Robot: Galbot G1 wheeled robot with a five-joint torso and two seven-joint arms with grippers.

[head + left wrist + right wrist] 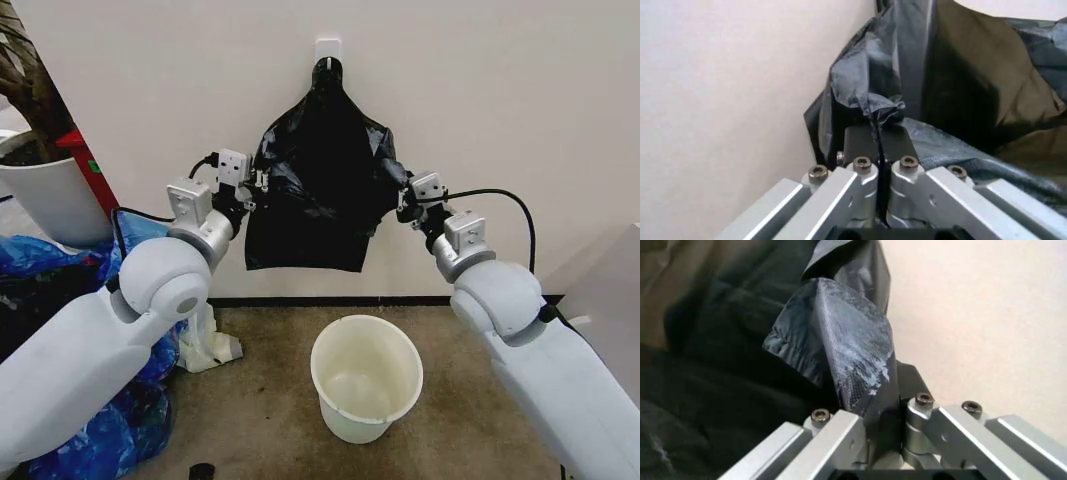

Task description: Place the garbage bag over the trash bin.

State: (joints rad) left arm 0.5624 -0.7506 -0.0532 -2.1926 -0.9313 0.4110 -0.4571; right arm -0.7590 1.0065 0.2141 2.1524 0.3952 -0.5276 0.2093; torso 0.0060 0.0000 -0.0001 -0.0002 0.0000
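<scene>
The task is at an early stage: the garbage bag (318,185) hangs from a white wall hook (327,47) by its gathered handles, well above the trash bin (366,377), which stands open-mouthed and unlined on the brown carpeted floor (260,400) just in front of the wall. What looks done is the grasp. The left gripper (255,184) pinches the bag's left edge, and the left wrist view shows its black fingers (865,142) pressed together with a crumpled fold of film caught between them. The right gripper (405,202) does the same at the bag's right edge; in the right wrist view a creased flap of the bag (840,355) runs down between its closed jaws. By my judgement, what remains is nearly everything: freeing the bag from the hook, bringing it down, spreading its mouth and fitting it over the bin's rim. The bag is thin, glossy black plastic, wrinkled and limp, drawn wide between the two grips and narrowing toward the hook. The bin is smooth, rigid white plastic, round, tapering toward its base. At the robot's left lie blue translucent plastic bags (40,260) beside a large white planter pot (50,200).
</scene>
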